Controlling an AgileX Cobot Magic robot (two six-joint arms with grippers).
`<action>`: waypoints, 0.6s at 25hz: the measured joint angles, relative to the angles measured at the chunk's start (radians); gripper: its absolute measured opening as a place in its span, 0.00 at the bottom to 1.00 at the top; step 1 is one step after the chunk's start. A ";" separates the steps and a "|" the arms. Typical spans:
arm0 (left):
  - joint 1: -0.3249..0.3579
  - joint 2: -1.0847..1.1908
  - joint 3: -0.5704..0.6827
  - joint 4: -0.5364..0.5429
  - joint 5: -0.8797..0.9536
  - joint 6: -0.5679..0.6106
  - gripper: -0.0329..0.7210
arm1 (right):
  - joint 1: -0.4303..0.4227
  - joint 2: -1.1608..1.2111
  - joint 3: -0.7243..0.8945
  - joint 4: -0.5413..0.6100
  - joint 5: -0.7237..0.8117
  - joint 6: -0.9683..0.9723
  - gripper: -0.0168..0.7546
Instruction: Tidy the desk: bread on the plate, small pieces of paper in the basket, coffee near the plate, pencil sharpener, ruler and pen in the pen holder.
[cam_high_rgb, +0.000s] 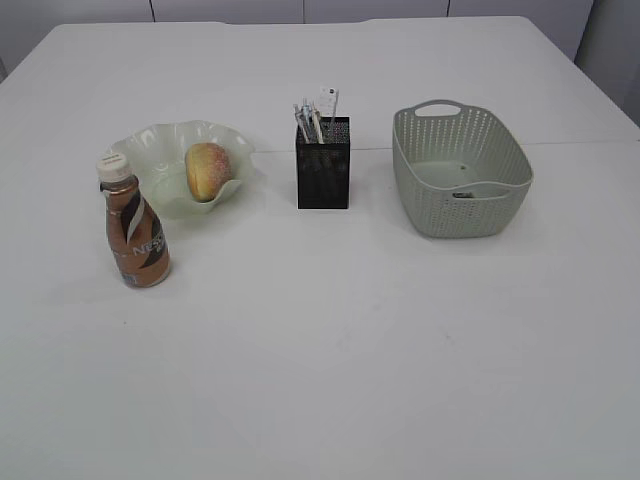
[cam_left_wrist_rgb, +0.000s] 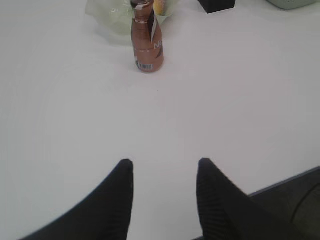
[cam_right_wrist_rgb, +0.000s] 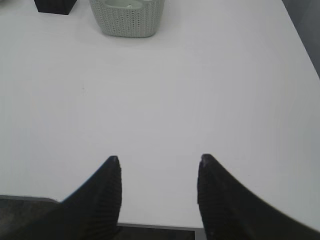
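On the white worktop (cam_high_rgb: 330, 350) stand three containers in a row. At the left is one pale green plate (cam_high_rgb: 160, 145) with a wavy rim, and one piece of bread (cam_high_rgb: 207, 170) lies in it. In the middle is one black mesh holder (cam_high_rgb: 323, 175); several pens (cam_high_rgb: 305, 122) and a clear ruler (cam_high_rgb: 329, 103) stick up out of it, but I cannot count the pens exactly and I cannot see a sharpener. At the right is one grey-green basket (cam_high_rgb: 440, 215) with handles; something small and pale lies on its bottom (cam_high_rgb: 463, 193), too small to tell what.

One brown coffee bottle (cam_high_rgb: 134, 232) stands upright just in front of the plate, at its left edge.

The left gripper (cam_left_wrist_rgb: 165, 162) hangs over bare worktop, jaws spread, holding nothing. The right gripper (cam_right_wrist_rgb: 159, 159) is the same, jaws spread and empty, near the worktop's front edge.
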 joint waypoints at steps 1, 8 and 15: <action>-0.002 0.000 0.000 0.000 0.000 0.000 0.45 | 0.000 0.000 0.000 0.000 0.000 0.000 0.53; -0.004 0.000 0.000 0.000 0.000 0.000 0.45 | 0.000 0.000 0.000 0.000 0.000 0.000 0.53; -0.004 0.000 0.000 0.000 0.000 0.000 0.45 | 0.000 0.000 0.000 0.000 0.000 0.000 0.53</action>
